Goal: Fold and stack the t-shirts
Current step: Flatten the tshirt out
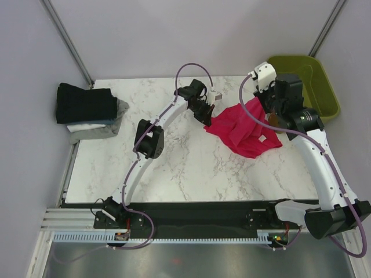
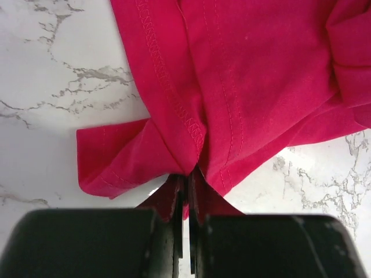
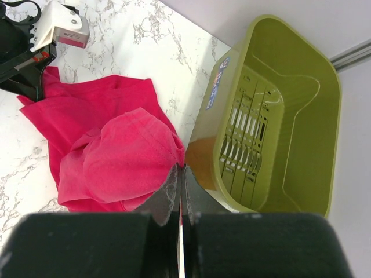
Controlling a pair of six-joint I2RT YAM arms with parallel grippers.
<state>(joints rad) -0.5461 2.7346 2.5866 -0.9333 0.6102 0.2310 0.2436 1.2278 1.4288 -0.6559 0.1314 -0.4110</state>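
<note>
Both claws have hold of the crimson-pink t-shirt (image 1: 243,132). It lies crumpled on the right half of the marble table (image 1: 191,168), well apart from the folded stack (image 1: 90,113).

The left gripper (image 2: 186,178) is clamped tight on the shirt's left edge. Its jaws are nearly touching, with a bit of cloth by the stitched hem squeezed between them. In the left wrist view the rest of the shirt spreads away in front of the fingers, and 1 small flap sticks out to the side on the tabletop.

The right gripper (image 3: 181,174) is on the opposite side, the edge nearest the olive-green basket (image 3: 278,116). It's closed down narrow too, with a sliver of pink showing between the fingers and a rounded bulge of cloth bunched right at the tips.

So the shirt sits between the 2 claws, slack and wrinkled rather than flat. The basket is at the back right corner, just beside the shirt.

The stack is over at the left edge of the table, with the black shirt (image 1: 84,101) on top and the white shirt (image 1: 87,125) and grey shirt (image 1: 104,130) under it.
</note>
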